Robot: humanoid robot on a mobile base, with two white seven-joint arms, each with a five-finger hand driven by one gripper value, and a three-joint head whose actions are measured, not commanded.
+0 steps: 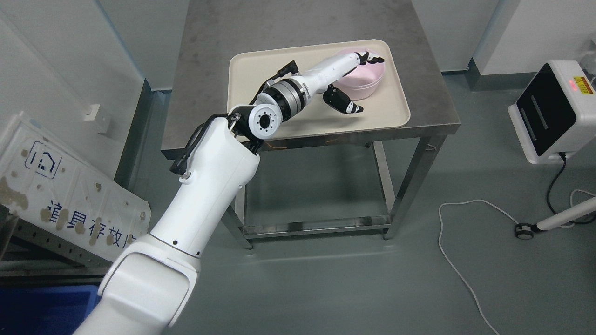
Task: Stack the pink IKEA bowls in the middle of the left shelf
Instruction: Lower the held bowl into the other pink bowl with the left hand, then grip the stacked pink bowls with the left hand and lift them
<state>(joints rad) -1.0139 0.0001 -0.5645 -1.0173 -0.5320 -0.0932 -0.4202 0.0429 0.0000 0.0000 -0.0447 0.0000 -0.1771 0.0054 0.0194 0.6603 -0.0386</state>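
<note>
Nearest the camera, the left arm (205, 186) rises from the lower left of the head view and stretches out over the steel table (205, 60), its wrist crossing the cream tray (260, 65) that sits on the tabletop. Beyond the wrist, the left hand (356, 77) reaches the pink bowl (368, 81), which stands in the far right part of the tray, near its right rim. The dark fingers (372, 58) lie across the top of the bowl's far rim, while the thumb (344, 102) hangs apart on the near side, outside the wall and seemingly not yet pressed against it. So the hand looks spread around the bowl, straddling its rim rather than pinching it; whether any pad already touches is hard to tell from here.

Judging by this, the step in hand is the grasp. To do it well, the thumb should close against the near outer wall while the fingers hook inside the near rim, squeezing evenly so the light bowl does not skid across the smooth tray or tip. Only one bowl is visible; the shelf is not clearly in view. The right arm does not show.
</note>
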